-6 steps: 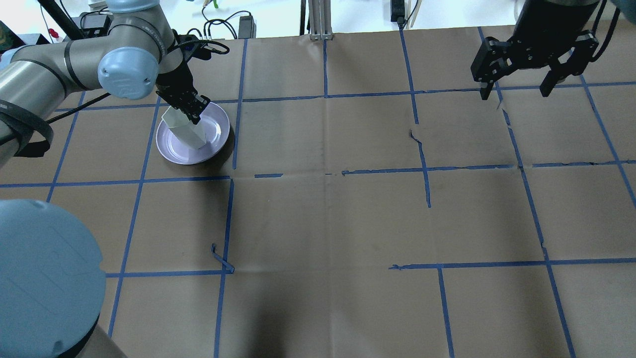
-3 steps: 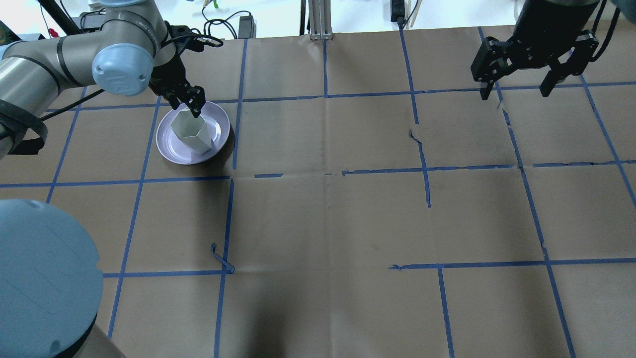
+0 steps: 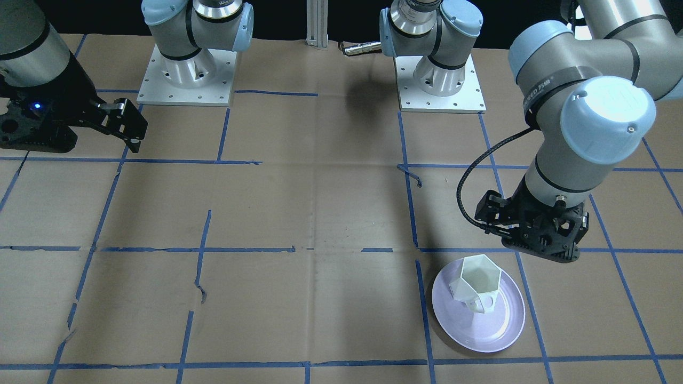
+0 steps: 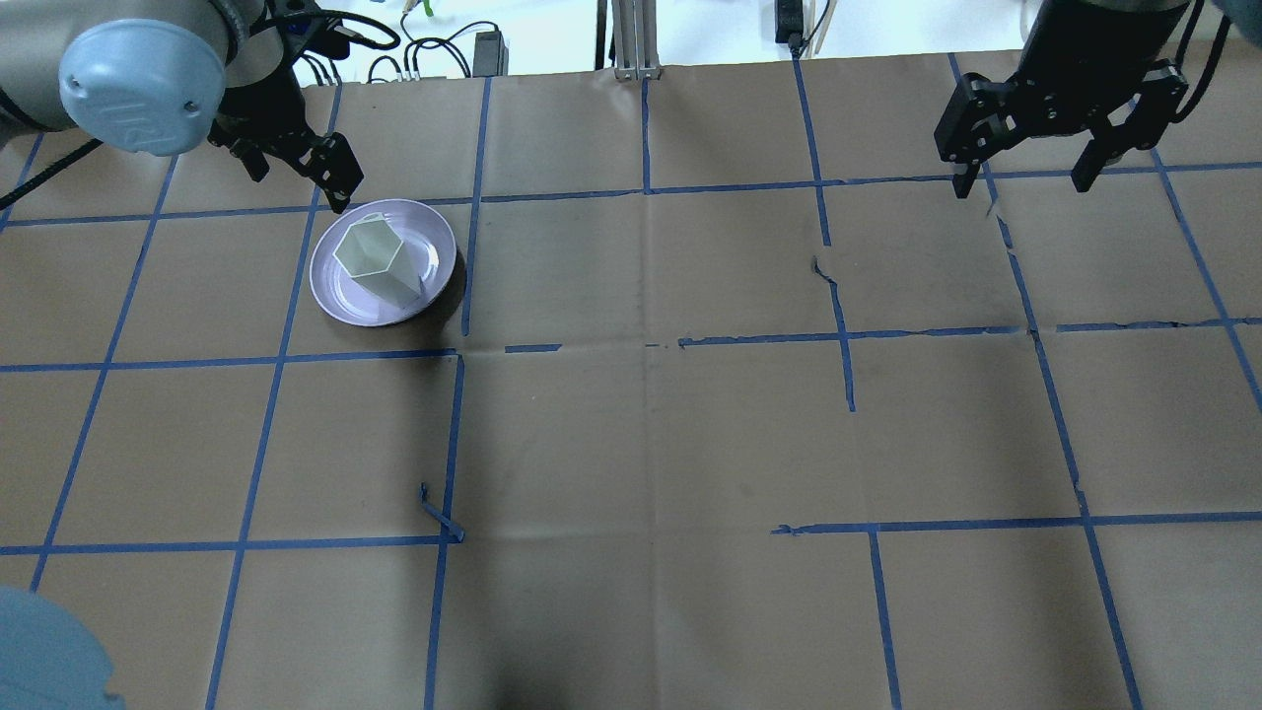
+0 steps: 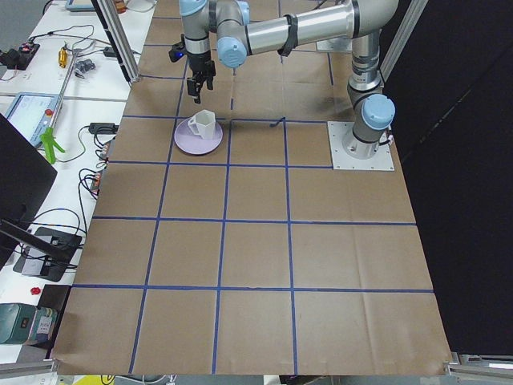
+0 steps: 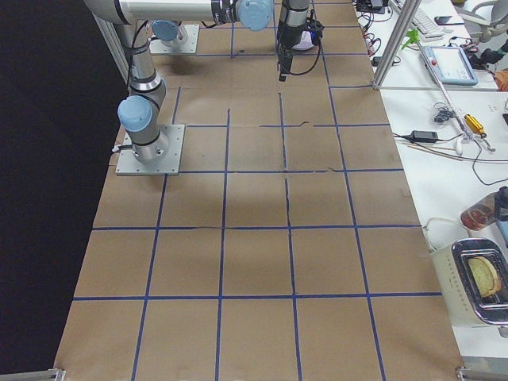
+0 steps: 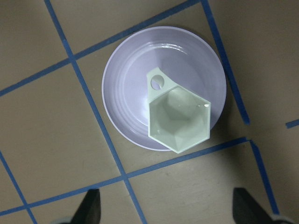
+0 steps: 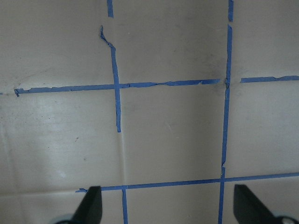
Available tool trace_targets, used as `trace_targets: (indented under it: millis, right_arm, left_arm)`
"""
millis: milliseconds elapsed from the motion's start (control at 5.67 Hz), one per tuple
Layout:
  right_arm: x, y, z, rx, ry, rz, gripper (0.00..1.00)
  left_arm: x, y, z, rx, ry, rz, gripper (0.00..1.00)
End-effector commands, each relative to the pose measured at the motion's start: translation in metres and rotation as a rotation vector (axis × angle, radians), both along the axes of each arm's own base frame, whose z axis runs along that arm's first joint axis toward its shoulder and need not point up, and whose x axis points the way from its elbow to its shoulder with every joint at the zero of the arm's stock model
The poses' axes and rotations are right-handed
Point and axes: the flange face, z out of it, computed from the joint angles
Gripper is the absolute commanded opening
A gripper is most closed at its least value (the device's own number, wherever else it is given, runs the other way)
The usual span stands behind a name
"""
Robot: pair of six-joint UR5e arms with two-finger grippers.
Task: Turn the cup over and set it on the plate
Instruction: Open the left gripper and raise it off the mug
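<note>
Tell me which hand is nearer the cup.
Left. The left hand is moving away, well above the cup on the plate; the right hand hangs far across the table.

The cup is a small white faceted mug with a hexagonal rim and sides that taper to a narrow base. It stands upright, mouth up and empty, its base set inside the raised rim of the plate. Its angular handle, pierced by a round hole, points across the plate's well. The plate is round, shallow, glossy pale lavender, clearly wider than the cup, and lies flat.
</note>
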Motion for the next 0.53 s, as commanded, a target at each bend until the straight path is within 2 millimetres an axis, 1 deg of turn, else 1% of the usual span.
trace_targets:
  millis: [0, 176, 353]
  right_arm:
    - [0.000, 0.000, 0.000, -0.001, 0.000, 0.000, 1.00]
    - [0.000, 0.000, 0.000, 0.001, 0.000, 0.000, 1.00]
    - [0.000, 0.000, 0.000, 0.001, 0.000, 0.000, 1.00]
  left_arm:
    - [-0.064, 0.039, 0.042, -0.039, 0.064, 0.161, 1.00]
    - [-0.092, 0.055, 0.055, -0.045, 0.150, 0.240, 1.00]
    - [-0.096, 0.081, 0.070, 0.010, 0.145, 0.241, 1.00]
